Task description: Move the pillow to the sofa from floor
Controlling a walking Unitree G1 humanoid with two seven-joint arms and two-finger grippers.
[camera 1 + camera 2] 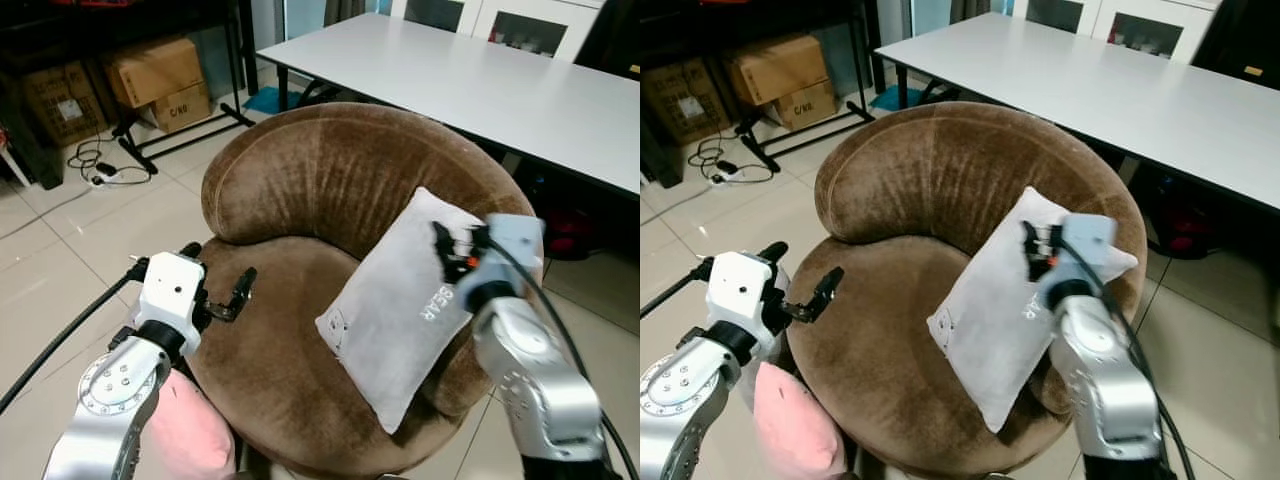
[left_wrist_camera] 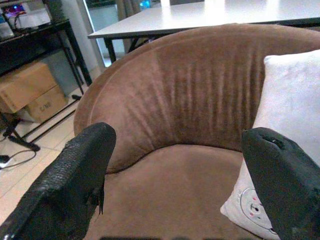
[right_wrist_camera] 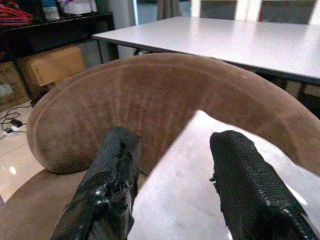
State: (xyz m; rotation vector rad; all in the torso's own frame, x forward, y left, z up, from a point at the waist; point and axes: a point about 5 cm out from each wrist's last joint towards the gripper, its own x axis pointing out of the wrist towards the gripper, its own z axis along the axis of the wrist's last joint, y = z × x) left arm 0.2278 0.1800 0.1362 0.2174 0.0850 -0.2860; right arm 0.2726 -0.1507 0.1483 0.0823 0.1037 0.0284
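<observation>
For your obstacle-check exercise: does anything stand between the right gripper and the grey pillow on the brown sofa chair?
Nothing visible does. The right gripper hangs right over the grey pillow, jaws open, and the pillow already leans on the brown sofa chair.

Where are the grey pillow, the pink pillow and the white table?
grey pillow (image 1: 400, 310), left eye view, middle of its face.
pink pillow (image 1: 790, 425), right eye view, its upper side.
white table (image 1: 480, 80), left eye view, bare tabletop.

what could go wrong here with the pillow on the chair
1. The grey pillow leans tilted against the brown chair, its lower corner at the seat's front edge; it might slide off to the floor.
2. The right hand sits open right over the pillow; pulling back could snag and drag it.
3. The left hand is open by the seat, just above a pink pillow it may bump.
</observation>
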